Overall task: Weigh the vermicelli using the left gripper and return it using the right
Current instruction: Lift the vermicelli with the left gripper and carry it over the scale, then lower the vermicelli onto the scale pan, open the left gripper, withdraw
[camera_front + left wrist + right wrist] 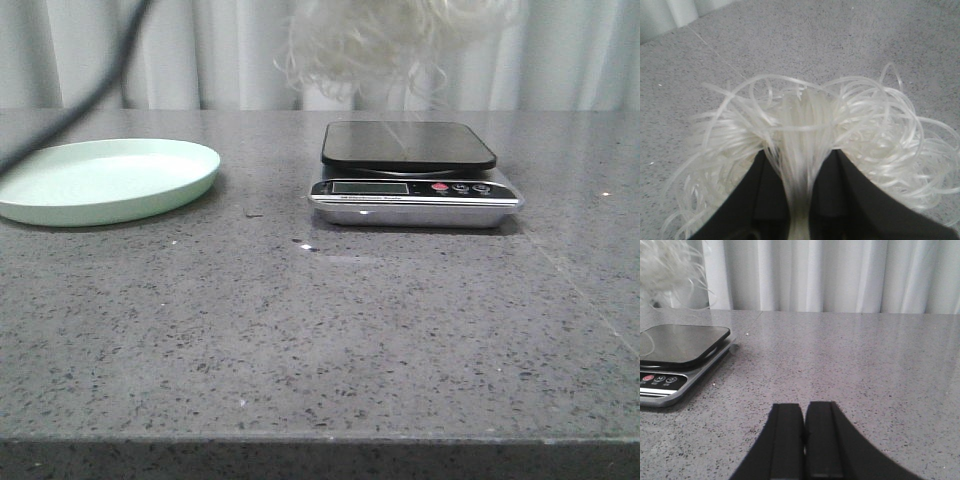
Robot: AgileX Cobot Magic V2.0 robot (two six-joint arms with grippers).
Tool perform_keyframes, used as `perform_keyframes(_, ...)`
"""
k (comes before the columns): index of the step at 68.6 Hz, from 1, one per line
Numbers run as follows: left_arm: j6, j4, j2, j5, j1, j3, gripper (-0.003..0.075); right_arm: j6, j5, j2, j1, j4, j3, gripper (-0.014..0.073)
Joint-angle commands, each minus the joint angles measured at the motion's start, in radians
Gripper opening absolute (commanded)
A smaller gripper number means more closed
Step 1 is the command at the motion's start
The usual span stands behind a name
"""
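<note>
1. The vermicelli (395,40) hangs in the air at the top of my front view, a loose white tangle above the scale (412,175) and clear of its dark platform, with a few thin strands trailing down toward it.
2. In my left wrist view the vermicelli (805,145) fans out to both sides of the left tool (800,200), and a tight bundle of strands runs straight down between its two black fingers (760,195), so I read that tool as clamped on the noodles.
3. Beneath the tangle in that view I see only speckled grey table (840,40).
4. The scale sits on the table right of centre in the front view; it has a black platform on top, a silver body, a blank display strip and a row of small buttons, one of them red.
5. The pale green plate (105,180) lies flat on the table well to the left of the scale, apart from it, with nothing on it.
6. A dark blurred cable (70,110) crosses the upper left corner of the front view, above the plate.
7. My right tool (804,440) sits low over bare table to the right of the scale, its two black fingers pressed together with nothing between them.
8. From the right wrist view I catch the scale's edge and a wisp of the noodles above it.
</note>
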Motion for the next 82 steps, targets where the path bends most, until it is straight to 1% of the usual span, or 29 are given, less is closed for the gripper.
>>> perform_keyframes(1, -0.002, -0.024, -0.025, -0.126, -0.013, -0.036, 0.0139, -0.002, -0.082, -0.016, -0.004, 0.001, -0.009, 0.0151)
perform_keyframes(24, -0.002, -0.012, 0.052, -0.163, -0.013, -0.036, 0.0137, -0.002, -0.068, -0.016, -0.004, 0.001, -0.009, 0.0151)
perform_keyframes(58, -0.002, -0.012, 0.077, -0.150, -0.013, -0.036, 0.0140, -0.002, -0.066, -0.016, -0.004, 0.001, -0.009, 0.0151)
perform_keyframes(62, -0.002, -0.012, 0.077, -0.144, -0.013, -0.036, 0.0152, -0.002, -0.066, -0.016, -0.004, 0.001, -0.009, 0.0151)
perform_keyframes(63, -0.002, -0.012, 0.077, -0.139, -0.013, -0.036, 0.0172, -0.002, -0.066, -0.016, -0.004, 0.001, -0.009, 0.0151)
perform_keyframes(64, -0.002, -0.012, 0.077, -0.139, -0.013, -0.036, 0.0172, -0.002, -0.066, -0.016, -0.004, 0.001, -0.009, 0.0151)
perform_keyframes(67, -0.002, -0.012, 0.077, -0.124, -0.011, -0.036, 0.0213, -0.002, -0.066, -0.016, -0.004, 0.001, -0.009, 0.0151)
perform_keyframes(68, -0.002, -0.012, 0.077, -0.124, -0.011, -0.036, 0.0213, -0.002, -0.066, -0.016, -0.004, 0.001, -0.009, 0.0151)
perform_keyframes(69, -0.002, -0.012, 0.077, -0.118, -0.011, -0.036, 0.0242, -0.002, -0.066, -0.016, -0.004, 0.001, -0.009, 0.0151)
perform_keyframes(70, -0.002, -0.012, 0.077, -0.114, -0.011, -0.036, 0.0251, -0.002, -0.066, -0.016, -0.004, 0.001, -0.009, 0.0151)
perform_keyframes(73, -0.002, -0.012, 0.077, -0.106, -0.011, -0.036, 0.0316, -0.002, -0.066, -0.016, -0.004, 0.001, -0.009, 0.0151)
perform_keyframes(74, -0.002, -0.012, 0.077, -0.104, -0.011, -0.036, 0.0326, -0.002, -0.066, -0.016, -0.004, 0.001, -0.009, 0.0151)
perform_keyframes(77, -0.002, -0.012, 0.077, -0.101, -0.011, -0.036, 0.0400, -0.002, -0.066, -0.016, -0.004, 0.001, -0.009, 0.0151)
perform_keyframes(78, -0.002, -0.012, 0.074, -0.101, -0.011, -0.036, 0.0400, -0.002, -0.066, -0.016, -0.004, 0.001, -0.009, 0.0151)
perform_keyframes(79, -0.002, -0.012, 0.072, -0.101, -0.011, -0.036, 0.0431, -0.002, -0.066, -0.016, -0.004, 0.001, -0.009, 0.0151)
perform_keyframes(82, -0.002, -0.012, 0.066, -0.101, -0.011, -0.036, 0.0485, -0.002, -0.066, -0.016, -0.004, 0.001, -0.009, 0.0151)
